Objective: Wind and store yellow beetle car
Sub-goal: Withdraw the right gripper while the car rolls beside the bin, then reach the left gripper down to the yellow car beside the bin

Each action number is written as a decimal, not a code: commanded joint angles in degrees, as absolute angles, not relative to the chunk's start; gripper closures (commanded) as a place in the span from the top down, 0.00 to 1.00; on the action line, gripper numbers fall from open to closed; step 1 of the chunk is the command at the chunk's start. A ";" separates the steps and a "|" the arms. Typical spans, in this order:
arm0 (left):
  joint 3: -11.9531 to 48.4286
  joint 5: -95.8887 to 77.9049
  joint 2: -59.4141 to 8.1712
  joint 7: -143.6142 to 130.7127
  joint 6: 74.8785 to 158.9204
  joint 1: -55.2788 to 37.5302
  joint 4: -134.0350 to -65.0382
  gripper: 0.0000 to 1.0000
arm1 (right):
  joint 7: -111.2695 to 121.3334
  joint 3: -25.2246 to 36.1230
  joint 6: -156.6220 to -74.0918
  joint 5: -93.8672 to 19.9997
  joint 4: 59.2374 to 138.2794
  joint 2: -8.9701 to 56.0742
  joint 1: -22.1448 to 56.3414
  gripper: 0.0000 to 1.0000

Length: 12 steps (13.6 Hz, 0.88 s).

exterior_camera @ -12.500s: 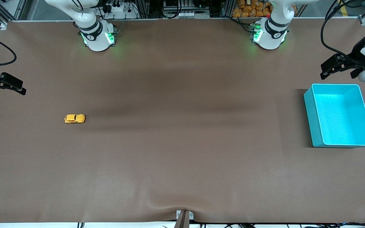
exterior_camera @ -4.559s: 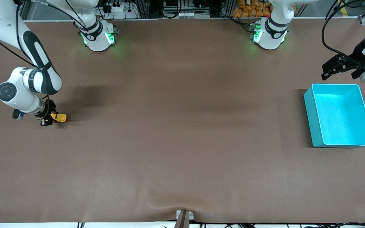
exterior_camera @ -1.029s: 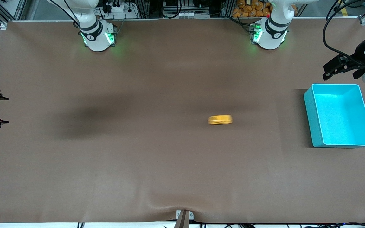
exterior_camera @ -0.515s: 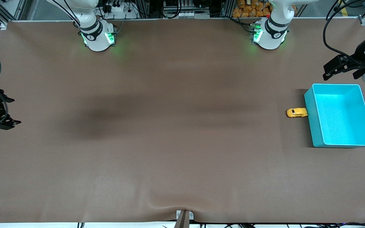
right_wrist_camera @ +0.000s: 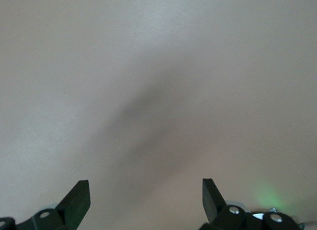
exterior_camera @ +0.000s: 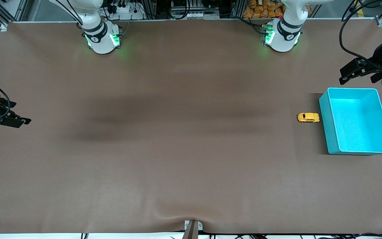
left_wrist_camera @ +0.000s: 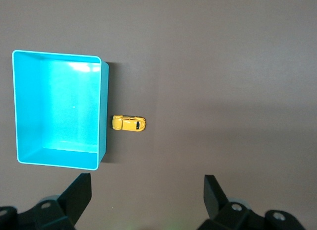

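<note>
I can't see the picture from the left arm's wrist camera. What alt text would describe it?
A tiny glossy yellow beetle-shaped toy car sits on the brown table covering, just beside the outer wall of an empty open teal plastic bin. The left tool hangs above them, its two dark fingers spread open.

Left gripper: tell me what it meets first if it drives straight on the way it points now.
Probably bare table. The left gripper is open, up in the air, facing down at the mat; the yellow beetle car and teal bin sit slightly off its line, though depth is uncertain.
</note>
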State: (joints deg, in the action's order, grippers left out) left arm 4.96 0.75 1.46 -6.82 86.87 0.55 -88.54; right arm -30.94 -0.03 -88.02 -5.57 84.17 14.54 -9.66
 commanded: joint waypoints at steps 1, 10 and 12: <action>5.01 -0.70 -0.08 -7.12 86.75 1.23 -87.63 1.00 | -28.74 -1.05 -86.84 -6.24 82.45 13.71 -8.18 1.00; 5.27 -0.35 -0.88 -27.75 88.23 1.58 -95.96 1.00 | -21.10 -1.58 -85.17 -7.29 82.97 8.79 -7.03 1.00; 5.27 -0.44 -0.35 -30.75 90.95 2.10 -100.09 1.00 | -20.31 -1.76 -84.38 -7.56 82.97 7.56 -6.86 1.00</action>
State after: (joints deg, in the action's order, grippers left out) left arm 4.95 0.75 -2.05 -27.83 88.12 1.10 -95.65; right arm -21.94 -1.65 -85.42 -6.03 82.34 9.65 -6.85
